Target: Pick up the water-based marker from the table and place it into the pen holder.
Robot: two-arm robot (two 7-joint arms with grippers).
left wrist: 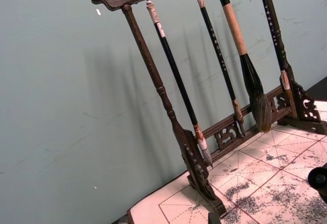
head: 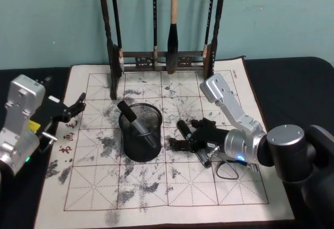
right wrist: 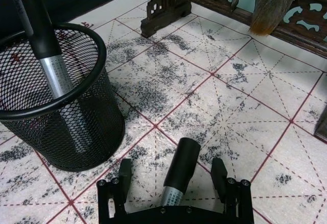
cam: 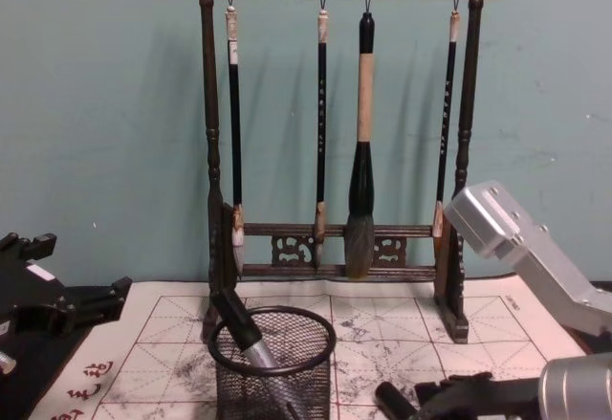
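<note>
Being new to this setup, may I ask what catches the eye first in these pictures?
A tall brush rack with four hanging brushes stands at the ink-stained mat's back edge. Mid-mat, a black mesh pen holder holds one marker; beside it the open right gripper straddles a second marker lying flat. The left gripper sits parked at the left.

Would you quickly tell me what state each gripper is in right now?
Left gripper: open, empty, at the mat's left edge.
Right gripper: open, straddling the marker lying on the mat.
</note>
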